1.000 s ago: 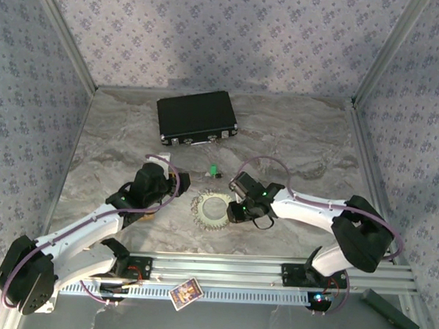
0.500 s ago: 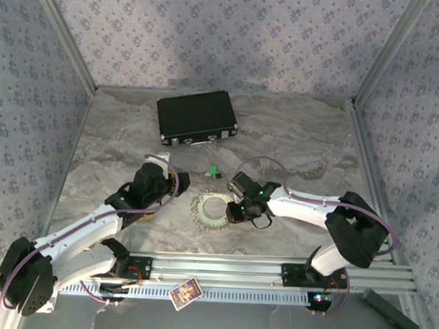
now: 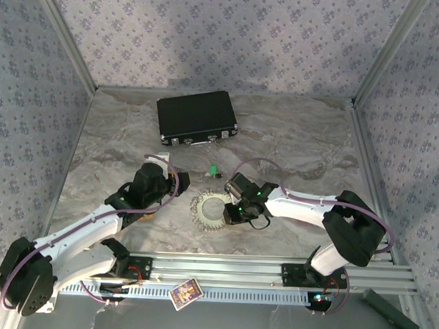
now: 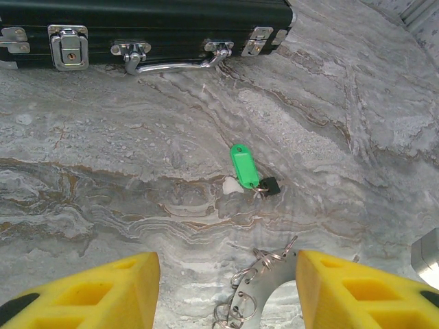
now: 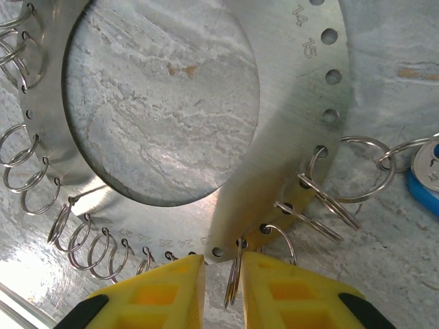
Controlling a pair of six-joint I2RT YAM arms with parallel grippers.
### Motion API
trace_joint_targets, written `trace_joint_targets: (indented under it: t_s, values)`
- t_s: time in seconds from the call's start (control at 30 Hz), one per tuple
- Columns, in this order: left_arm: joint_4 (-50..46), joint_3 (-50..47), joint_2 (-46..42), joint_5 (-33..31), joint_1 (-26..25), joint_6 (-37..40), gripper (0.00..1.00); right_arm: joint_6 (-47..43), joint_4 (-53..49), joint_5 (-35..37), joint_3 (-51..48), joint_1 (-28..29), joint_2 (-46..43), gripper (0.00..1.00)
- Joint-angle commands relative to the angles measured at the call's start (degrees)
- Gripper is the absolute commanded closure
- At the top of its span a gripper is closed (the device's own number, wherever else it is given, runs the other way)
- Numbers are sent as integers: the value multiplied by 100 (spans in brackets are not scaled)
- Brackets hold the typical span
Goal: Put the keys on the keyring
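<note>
Near the middle of the marbled surface [image 3: 302, 139] the keyring [image 3: 200, 210] lies flat, a silvery disc with a round hole and small wire rings fanned around its rim. At the disc's near-right edge sits the right claw [image 5: 221, 271], its yellow fingers [image 5: 154, 298] drawn close with a narrow slot between them. One split ring [image 5: 233, 282] stands edge-on in that slot. Whether the pads actually pinch it cannot be told, since the contact falls at the very bottom of the wrist view. The blue key [image 5: 420, 188] lies just beside the disc and is cut off by the frame's right edge, leaving a sliver of blue head and a bit of round metal visible. Whether its wire loop is linked to the disc's rings is unclear. The green key [image 4: 243, 164] rests on the surface between the keyring and the black case [image 4: 144, 20], apart from both. A small dark piece and a pale scrap touch its lower end, too small to identify. The left claw [image 4: 226, 281] hangs to the left of the keyring with its fingers spread wide and nothing between them. A cropped arc of the disc shows at the bottom of its view, and the case is cut off at the top.
</note>
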Motion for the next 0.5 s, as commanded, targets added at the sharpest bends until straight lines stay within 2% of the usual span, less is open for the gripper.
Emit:
trace_joint_targets:
  t_s: [0.0,0.33,0.47]
  values:
    - [17,4,-67,-87,-43,105,46,230,-145,119,100,-12,32,79]
    - [-7,-4,-97,-96,-43,123,46,389,-299,312,164,-8,198,87]
    - [-27,-4,-130,-116,-43,124,46,327,-432,442,216,11,190,94]
